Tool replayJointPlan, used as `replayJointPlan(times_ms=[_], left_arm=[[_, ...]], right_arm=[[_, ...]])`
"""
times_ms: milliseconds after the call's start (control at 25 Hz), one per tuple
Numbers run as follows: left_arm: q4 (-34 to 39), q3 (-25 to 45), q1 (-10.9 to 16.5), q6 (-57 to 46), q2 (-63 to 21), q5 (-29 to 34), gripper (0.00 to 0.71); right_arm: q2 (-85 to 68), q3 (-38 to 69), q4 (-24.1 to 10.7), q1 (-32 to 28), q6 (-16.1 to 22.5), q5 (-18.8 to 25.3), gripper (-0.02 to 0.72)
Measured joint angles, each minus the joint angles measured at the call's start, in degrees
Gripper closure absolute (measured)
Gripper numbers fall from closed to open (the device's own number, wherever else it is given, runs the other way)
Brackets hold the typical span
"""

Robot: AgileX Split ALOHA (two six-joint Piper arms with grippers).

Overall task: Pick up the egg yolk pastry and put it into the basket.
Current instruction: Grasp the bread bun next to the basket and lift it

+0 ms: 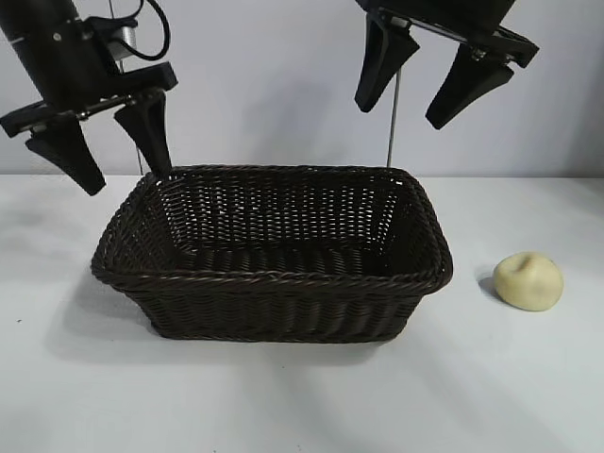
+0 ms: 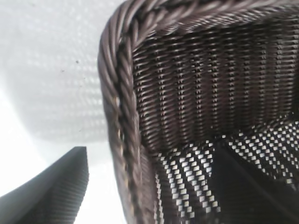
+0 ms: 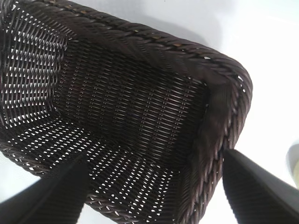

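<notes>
The pale yellow egg yolk pastry (image 1: pixel 528 280) lies on the white table, to the right of the basket and apart from it. The dark brown woven basket (image 1: pixel 274 276) stands mid-table with nothing in it; it also shows in the left wrist view (image 2: pixel 122 93) and the right wrist view (image 3: pixel 219 70). My left gripper (image 1: pixel 127 177) is open and empty, hanging over the basket's back left corner. My right gripper (image 1: pixel 403 113) is open and empty, high above the basket's back right corner. A sliver of the pastry (image 3: pixel 294 163) shows at the edge of the right wrist view.
The white table (image 1: pixel 302 396) stretches around the basket. A thin metal pole (image 1: pixel 392 123) stands behind the basket's back right corner.
</notes>
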Motion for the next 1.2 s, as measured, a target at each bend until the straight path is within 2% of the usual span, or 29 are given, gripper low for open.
replayJointPlan(times_ms=[280, 440, 680, 1200], left_arm=[[-0.3, 10.1, 0.1, 1.5, -7.5, -0.1, 0.175], [-3.1, 15.2, 0.5, 2.4, -11.3, -2.9, 0.175], [-12.0, 16.6, 0.6, 2.7, -11.5, -8.3, 0.175], [-18.6, 23.0, 0.6, 2.7, -11.5, -16.8, 0.175]], right_arm=[[0.0, 0.0, 0.1, 0.0, 0.0, 0.1, 0.134], [0.0, 0.0, 0.1, 0.0, 0.1, 0.1, 0.134], [0.0, 0.0, 0.1, 0.0, 0.1, 0.1, 0.134], [0.0, 0.0, 0.4, 0.0, 0.1, -1.5, 0.134]])
